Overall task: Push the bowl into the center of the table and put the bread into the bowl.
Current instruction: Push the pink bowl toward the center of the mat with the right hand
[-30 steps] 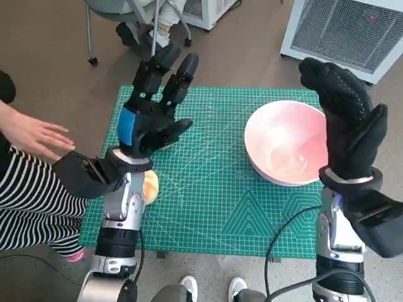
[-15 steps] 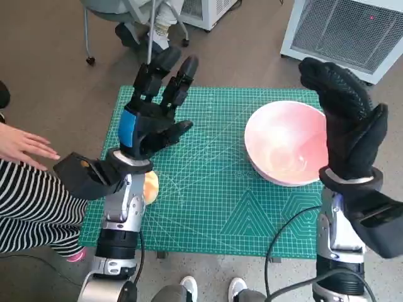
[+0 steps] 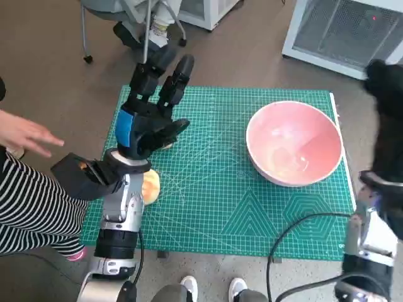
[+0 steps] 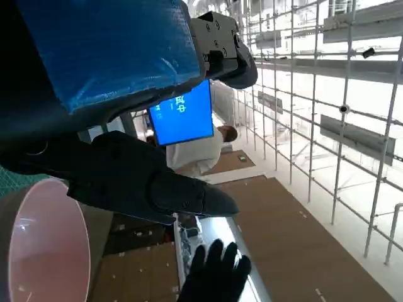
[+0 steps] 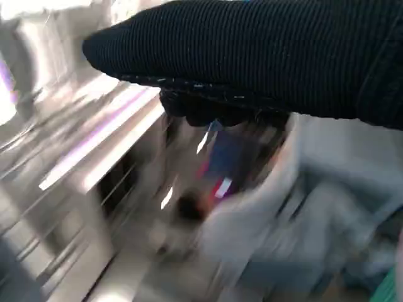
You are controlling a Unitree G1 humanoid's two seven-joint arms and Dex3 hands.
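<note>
Bowl (image 3: pixel 294 143) on green mat (image 3: pixel 214 201), unobstructed.

Counted: 1 pink bowl (image 3: pixel 294 143), 1 bread (image 3: pixel 150 187), 1 green mat (image 3: pixel 214 207), 2 robot hands — left hand (image 3: pixel 150 107), right hand (image 3: pixel 389 119).

A wide strip of bare green mat (image 3: pixel 208 182) is left between the left hand (image 3: pixel 148 119) and the pink bowl (image 3: pixel 294 142). The bread (image 3: pixel 150 187) is partly covered by the left forearm. The mat's left edge is approached by a person's hand (image 3: pixel 25 133).
</note>
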